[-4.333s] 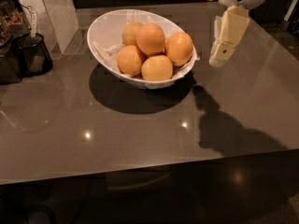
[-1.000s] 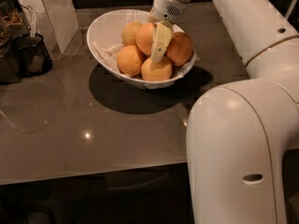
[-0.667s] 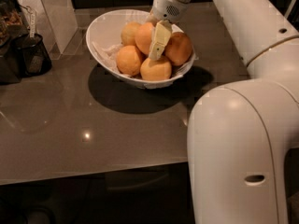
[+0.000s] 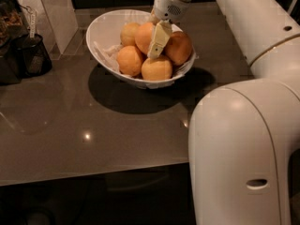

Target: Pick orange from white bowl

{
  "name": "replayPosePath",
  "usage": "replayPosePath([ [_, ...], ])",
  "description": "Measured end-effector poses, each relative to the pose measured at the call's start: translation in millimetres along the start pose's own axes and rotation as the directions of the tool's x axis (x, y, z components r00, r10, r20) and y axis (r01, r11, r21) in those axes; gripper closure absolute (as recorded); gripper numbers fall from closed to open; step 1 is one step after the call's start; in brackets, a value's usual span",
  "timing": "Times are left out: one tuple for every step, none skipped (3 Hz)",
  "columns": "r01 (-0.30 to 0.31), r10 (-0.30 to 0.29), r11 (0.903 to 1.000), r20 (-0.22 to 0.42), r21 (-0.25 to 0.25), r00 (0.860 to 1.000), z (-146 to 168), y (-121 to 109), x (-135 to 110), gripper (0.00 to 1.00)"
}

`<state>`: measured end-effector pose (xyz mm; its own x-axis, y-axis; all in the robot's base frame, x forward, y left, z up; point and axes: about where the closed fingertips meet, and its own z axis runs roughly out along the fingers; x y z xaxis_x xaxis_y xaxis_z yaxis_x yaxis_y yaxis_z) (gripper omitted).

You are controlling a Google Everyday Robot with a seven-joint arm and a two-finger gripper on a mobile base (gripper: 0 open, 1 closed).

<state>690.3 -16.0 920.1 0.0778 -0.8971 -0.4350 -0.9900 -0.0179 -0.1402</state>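
The white bowl [image 4: 100, 26] stands on the dark grey table and holds several oranges on crumpled white paper. My gripper [image 4: 157, 42] reaches down from the top of the camera view into the bowl. It sits between the top middle orange [image 4: 145, 36] and the right orange [image 4: 179, 48], just above the front orange [image 4: 157, 69]. Two more oranges lie at the back left [image 4: 129, 33] and the front left [image 4: 129, 60]. No orange is lifted out of the bowl.
My large white arm [image 4: 239, 144] fills the right side of the view. A dark container [image 4: 29, 55] and a pale upright panel [image 4: 56, 13] stand at the back left. The table's front edge [image 4: 93, 175] runs across the lower part.
My gripper has moved from the right of the bowl to down among the oranges. Over the last second it has hardly shifted. The oranges stay in place.
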Motion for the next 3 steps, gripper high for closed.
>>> replayPosePath([
  [0.000, 0.000, 1.0000, 0.000, 0.000, 1.000, 0.0, 0.0, 0.0, 1.00],
  [0.000, 0.000, 1.0000, 0.000, 0.000, 1.000, -0.5, -0.1, -0.1, 1.00],
  [0.000, 0.000, 1.0000, 0.000, 0.000, 1.000, -6.2, -0.4, -0.5, 1.00],
])
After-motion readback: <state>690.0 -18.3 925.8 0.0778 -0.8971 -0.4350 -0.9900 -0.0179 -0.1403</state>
